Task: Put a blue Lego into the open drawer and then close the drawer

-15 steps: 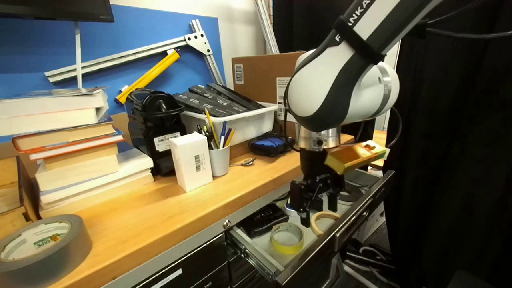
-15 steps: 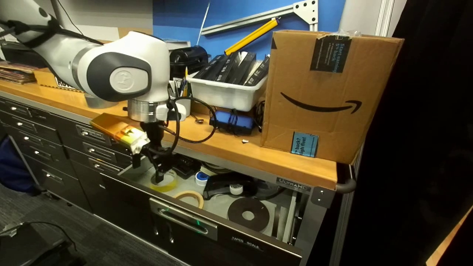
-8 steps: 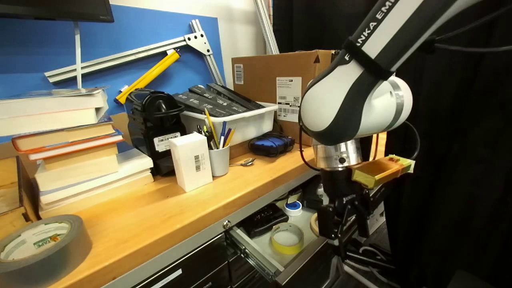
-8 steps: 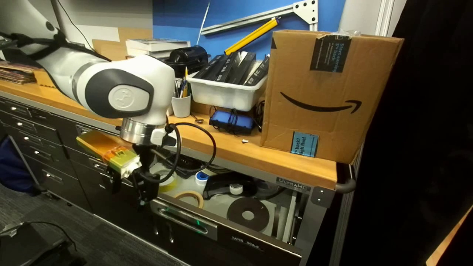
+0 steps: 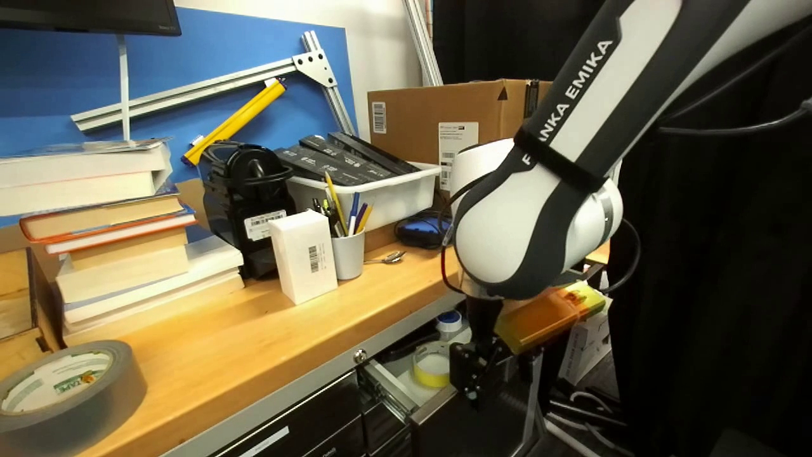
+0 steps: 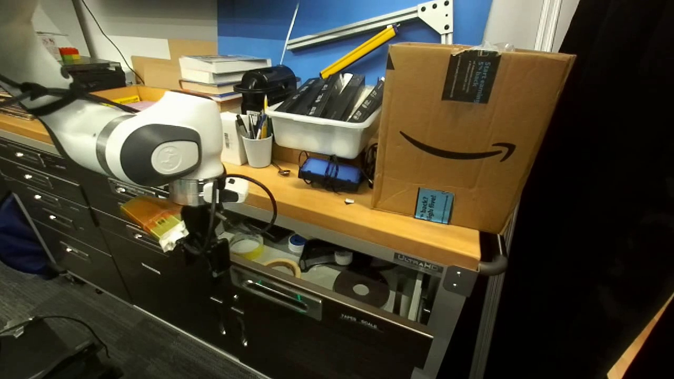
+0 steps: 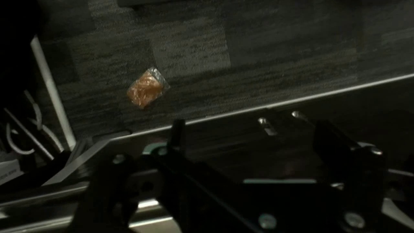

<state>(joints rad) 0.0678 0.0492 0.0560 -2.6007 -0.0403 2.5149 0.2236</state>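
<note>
Claw (image 7: 249, 129) w/ jaws apart is just outside part-open drawer (image 6: 335, 309)

Readable on white-black robot arm (image 5: 609, 95), "ANKA EMIKA"; wide dark-grey metal drawer (image 6: 342, 331), "TAPES SCALE"; grey metal bench edge (image 6: 417, 263), "ULTRAHD"; brown cardboard box (image 6: 468, 123), "5% back".

Both exterior views share the bench (image 5: 235, 336) and drawer (image 6: 331, 305), looking down from different angles; the wrist view, close behind the claw (image 7: 250, 129), faces the floor (image 7: 275, 42).
</note>
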